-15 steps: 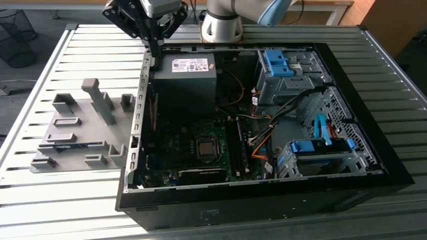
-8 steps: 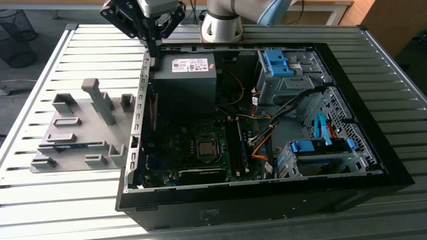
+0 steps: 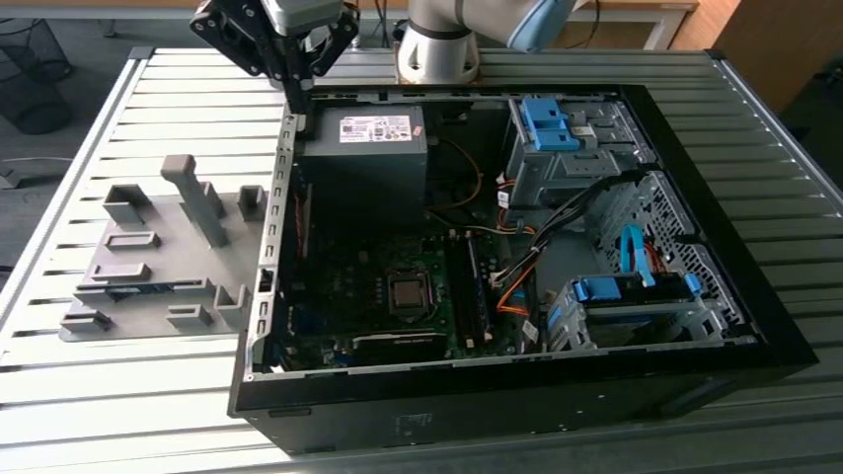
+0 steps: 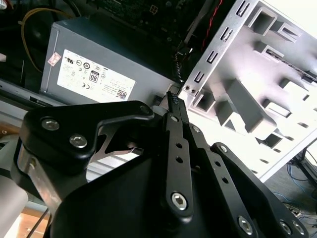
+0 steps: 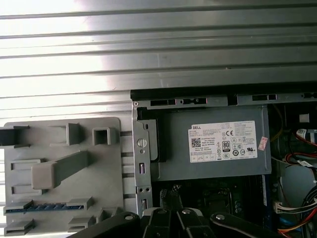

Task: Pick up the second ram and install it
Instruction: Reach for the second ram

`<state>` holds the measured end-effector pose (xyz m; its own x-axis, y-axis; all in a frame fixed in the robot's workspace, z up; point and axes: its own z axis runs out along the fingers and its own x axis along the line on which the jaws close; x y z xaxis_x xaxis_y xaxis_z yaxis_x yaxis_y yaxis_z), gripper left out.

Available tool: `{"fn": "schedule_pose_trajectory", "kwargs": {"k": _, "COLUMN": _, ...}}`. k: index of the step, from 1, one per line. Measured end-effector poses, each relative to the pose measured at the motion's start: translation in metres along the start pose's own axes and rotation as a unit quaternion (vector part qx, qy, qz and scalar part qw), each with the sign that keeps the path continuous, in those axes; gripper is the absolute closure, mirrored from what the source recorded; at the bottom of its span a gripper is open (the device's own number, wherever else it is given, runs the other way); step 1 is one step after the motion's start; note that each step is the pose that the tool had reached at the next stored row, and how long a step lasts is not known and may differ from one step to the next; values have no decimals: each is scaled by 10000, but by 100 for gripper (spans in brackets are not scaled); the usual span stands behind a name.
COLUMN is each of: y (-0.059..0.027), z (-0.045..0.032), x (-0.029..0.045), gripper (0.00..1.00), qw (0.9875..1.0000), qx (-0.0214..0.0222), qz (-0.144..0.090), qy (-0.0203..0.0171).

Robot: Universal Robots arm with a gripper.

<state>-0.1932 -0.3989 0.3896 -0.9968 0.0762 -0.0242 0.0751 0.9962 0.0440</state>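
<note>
Gripper (image 3: 302, 98): fingers together, empty, hanging over the computer case (image 3: 527, 415) corner beside the power supply (image 3: 365, 148).
Second ram (image 5: 42, 207): well off to the gripper's side, slotted edgewise in the grey holder (image 5: 104, 168), probably for pinching.

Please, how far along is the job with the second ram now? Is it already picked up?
Nothing looks done yet. The second ram lies in its slot of the grey fixture, untouched. The tool hangs above the rim of the computer case, beside the power supply and apart from the fixture, with no ram in it. Picking up and installing are both left.
</note>
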Motion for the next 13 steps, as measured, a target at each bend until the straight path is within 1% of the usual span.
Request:
{"fn": "schedule_pose_trajectory", "kwargs": {"k": 8, "y": -5, "z": 1, "x": 67, "gripper": 89, "qw": 10000, "qx": 0, "qz": 0, "qy": 0}}
{"fn": "schedule_pose_trajectory", "kwargs": {"k": 13, "y": -9, "z": 2, "x": 123, "gripper": 89, "qw": 10000, "qx": 0, "qz": 0, "qy": 0}}
